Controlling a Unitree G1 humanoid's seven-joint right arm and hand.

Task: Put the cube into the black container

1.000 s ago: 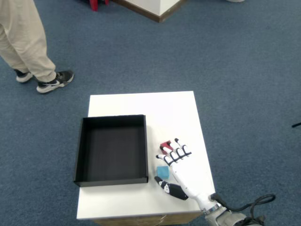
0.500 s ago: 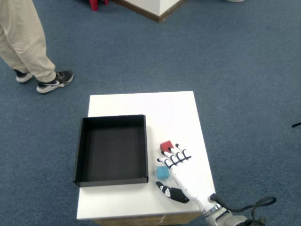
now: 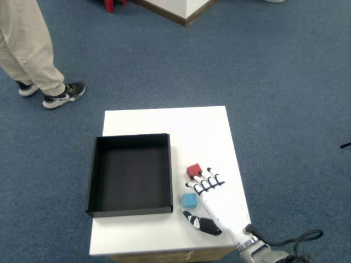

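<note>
Head view: the only camera, looking down at an angle on the white worktop (image 3: 164,123).
Robot hand: the right robot hand (image 3: 211,200) lay flat and low over the worktop's near right part, fingers (image 3: 207,183) spread and stretched forward, thumb (image 3: 200,224) swung out to the left. It held nothing, wide apart and empty!
Red cube: the red cube (image 3: 193,171) sat on the worktop just beyond the fingertips, a shade to their left. Whether a fingertip actually touched it could not be told from up here.
Blue cube: a blue cube (image 3: 190,200) sat just left of the palm, tucked in the gap between thumb and fingers, not pinched.
Which cube: the task said only "the cube", so either could be meant; the frame did not settle it.
Black container: the black container (image 3: 130,173) lay to the left of the robot hand, open-topped, empty inside, its right wall close beside both cubes.
Handling: both cubes looked small, rigid and light, with flat faces. I'd judge neither fragile, though smooth sides could slip or skid away if nudged.
Where to grip: two opposite side faces, thumb on one and a finger or two on the other, closing squarely.
Person: legs and shoes (image 3: 63,94) stood on the blue carpet far ahead and left.
</note>
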